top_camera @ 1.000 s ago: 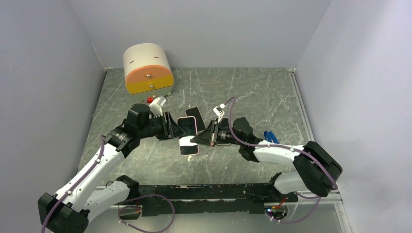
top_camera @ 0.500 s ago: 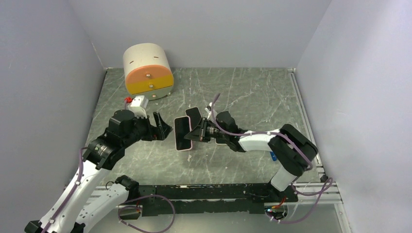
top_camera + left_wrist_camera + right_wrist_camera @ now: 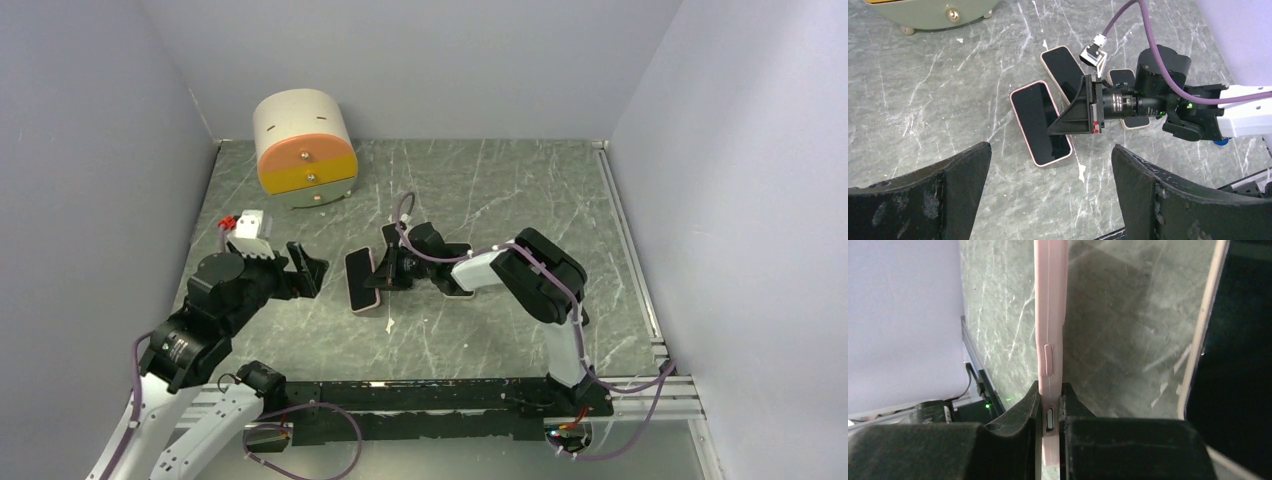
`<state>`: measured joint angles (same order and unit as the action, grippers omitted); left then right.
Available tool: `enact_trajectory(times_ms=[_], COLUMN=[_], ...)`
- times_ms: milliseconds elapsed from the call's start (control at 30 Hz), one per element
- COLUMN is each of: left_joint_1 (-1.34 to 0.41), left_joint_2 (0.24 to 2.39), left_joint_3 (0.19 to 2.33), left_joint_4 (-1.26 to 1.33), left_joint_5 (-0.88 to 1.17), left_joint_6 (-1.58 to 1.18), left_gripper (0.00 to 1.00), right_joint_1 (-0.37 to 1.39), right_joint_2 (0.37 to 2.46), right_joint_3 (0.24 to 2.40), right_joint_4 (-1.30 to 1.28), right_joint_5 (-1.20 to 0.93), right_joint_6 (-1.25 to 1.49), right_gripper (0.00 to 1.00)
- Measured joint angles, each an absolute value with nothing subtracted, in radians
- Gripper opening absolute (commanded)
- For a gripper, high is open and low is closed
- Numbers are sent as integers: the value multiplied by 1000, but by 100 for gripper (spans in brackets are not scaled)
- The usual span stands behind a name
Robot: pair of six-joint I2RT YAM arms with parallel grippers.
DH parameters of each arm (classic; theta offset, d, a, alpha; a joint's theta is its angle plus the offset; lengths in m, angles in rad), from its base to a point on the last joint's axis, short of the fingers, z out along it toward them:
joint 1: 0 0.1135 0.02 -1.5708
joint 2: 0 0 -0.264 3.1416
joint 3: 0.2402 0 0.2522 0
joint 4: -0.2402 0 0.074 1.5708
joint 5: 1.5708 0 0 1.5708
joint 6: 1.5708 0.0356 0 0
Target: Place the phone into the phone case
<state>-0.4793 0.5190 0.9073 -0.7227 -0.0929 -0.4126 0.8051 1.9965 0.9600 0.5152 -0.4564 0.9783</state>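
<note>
The right pincer (image 3: 1049,396) is pinching the long edge of the pink phone case (image 3: 1048,315), which it is lowering to the counter (image 3: 923,100) with the phone (image 3: 1039,122) inside it, while the left pincer (image 3: 1048,200) hangs spread and empty, well apart on the case's far side.

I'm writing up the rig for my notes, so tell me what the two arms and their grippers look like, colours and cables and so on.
Both the left arm and right arm have white links between bulky black joints. Purple cables loop along them. The left gripper and right gripper are matte black and wedge-shaped.
</note>
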Motion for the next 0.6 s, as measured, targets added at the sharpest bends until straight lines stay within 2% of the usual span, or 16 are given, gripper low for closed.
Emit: enact_trajectory(times_ms=[133,267,367,433,500,533,567,600], left_joint_1=[-479,-479,-479,-479,-479,-479,-479,-479], left_joint_2=[542,581,596,598,597,597,598,598], left_joint_3=[904,904,904,904,904,904,904,904], left_joint_4=[-725,-729,-731,-731,-731,-731,-731,-731], left_joint_5=[-95,-94,-94,-94,-94,-94,-94,-94], left_joint_6=[-405,-404,-404,-404,-404,-404,-404,-404], left_gripper=[94,94,94,94,94,94,94,94], right_joint_1=[803,807,807,806,804,804,802,799], right_joint_2=[2053,2059,2059,2056,2034,2018,2003,1985], right_joint_3=[1014,1031,1039,1044,1050,1050,1050,1050], right_joint_4=[513,502,466,443,410,387,365,341], right_joint_5=[-492,-495,-488,-484,-472,-466,-459,-451], right_joint_6=[999,997,976,966,946,934,923,913], right_gripper=[13,42,52,62,76,89,98,99])
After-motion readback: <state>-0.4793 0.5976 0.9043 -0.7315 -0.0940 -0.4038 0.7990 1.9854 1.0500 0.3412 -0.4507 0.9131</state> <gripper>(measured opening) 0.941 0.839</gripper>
